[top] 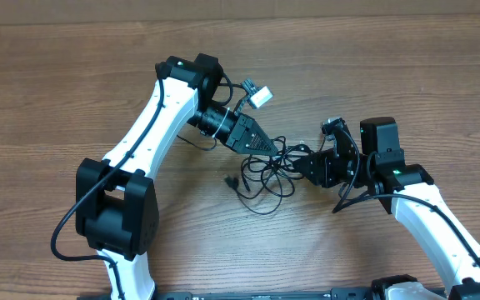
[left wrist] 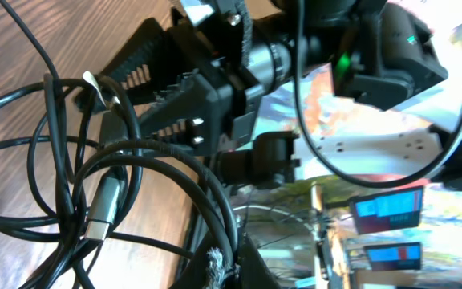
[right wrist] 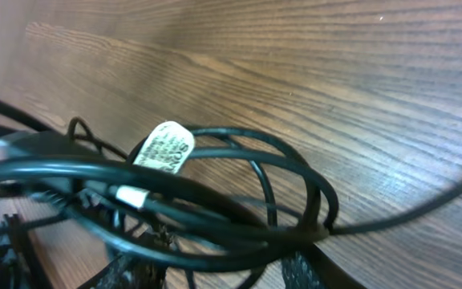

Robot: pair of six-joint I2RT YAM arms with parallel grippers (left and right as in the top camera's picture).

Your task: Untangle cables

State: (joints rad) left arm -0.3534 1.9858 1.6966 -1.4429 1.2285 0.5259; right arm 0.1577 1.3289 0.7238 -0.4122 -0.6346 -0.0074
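The cables (top: 263, 173) are hanging unseparated from the left gripper (top: 271, 146), next to the right gripper (top: 300, 163); whether the right gripper is also pinching them cannot be told.

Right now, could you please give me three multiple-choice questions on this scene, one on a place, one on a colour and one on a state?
1. Where are the cables above the table?
A. At the far left edge.
B. In the middle, between the left arm and the right arm.
C. Hanging off the front edge.

2. What colour is the label on one cable?
A. Red.
B. Blue.
C. White.

3. How are the cables arranged?
A. In overlapping loops.
B. Straight, side by side.
C. Tied in a neat bundle.

Answers:
1. B, the overhead view shows them above mid-table between the arms.
2. C, it shows white against the black cords.
3. A, loops cross one another in every view.
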